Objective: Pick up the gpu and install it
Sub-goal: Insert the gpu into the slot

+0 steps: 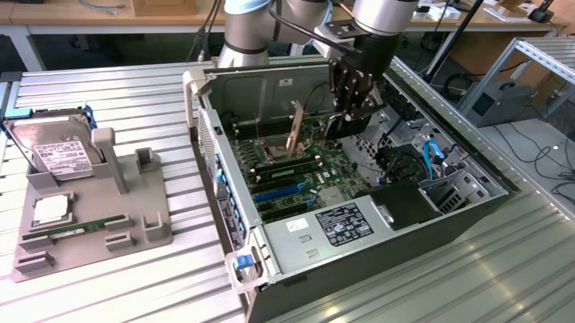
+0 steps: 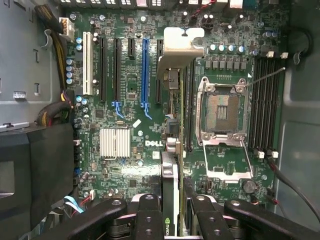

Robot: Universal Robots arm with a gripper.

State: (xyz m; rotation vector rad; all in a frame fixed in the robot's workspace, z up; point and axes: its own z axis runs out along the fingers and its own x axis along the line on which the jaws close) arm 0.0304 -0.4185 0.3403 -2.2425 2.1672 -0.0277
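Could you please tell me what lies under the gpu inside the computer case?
The green motherboard, its expansion slots alongside. The strip directly beneath the gpu is covered by it.

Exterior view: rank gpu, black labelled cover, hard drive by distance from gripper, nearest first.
1. gpu, held in the gripper, inside the case.
2. black labelled cover, case end nearest the camera.
3. hard drive, in the grey holder, exterior view's left.

The arm (image 1: 382, 17) reaches steeply down, hand (image 1: 352, 113) pointing downward, fingers (image 2: 150, 216) clamped on the gpu (image 2: 170, 192)
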